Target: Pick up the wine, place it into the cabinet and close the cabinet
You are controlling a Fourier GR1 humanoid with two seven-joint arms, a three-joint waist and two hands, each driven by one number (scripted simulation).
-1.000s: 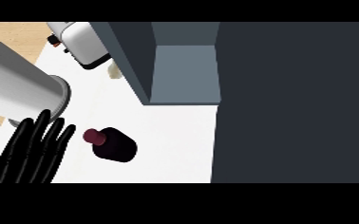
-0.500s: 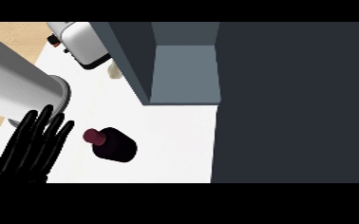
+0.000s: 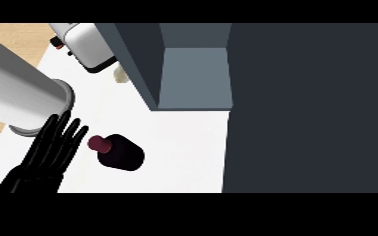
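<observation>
Edging nearer wine [image 3: 122,154]: L hand [image 3: 44,156], flat open

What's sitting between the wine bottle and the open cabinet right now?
Nothing: in the head view, only bare white counter lies between the wine bottle and the open cabinet.

Bare white counter [image 3: 184,150] runs from the wine bottle [image 3: 122,153] up to the open cabinet compartment [image 3: 196,77], leaving a free way in. The cabinet's side panel [image 3: 136,62] walls the left side, and its dark open door [image 3: 295,110] blocks the right. A grey cylinder [image 3: 29,102] and the left hand [image 3: 44,160] crowd the bottle's left.
</observation>
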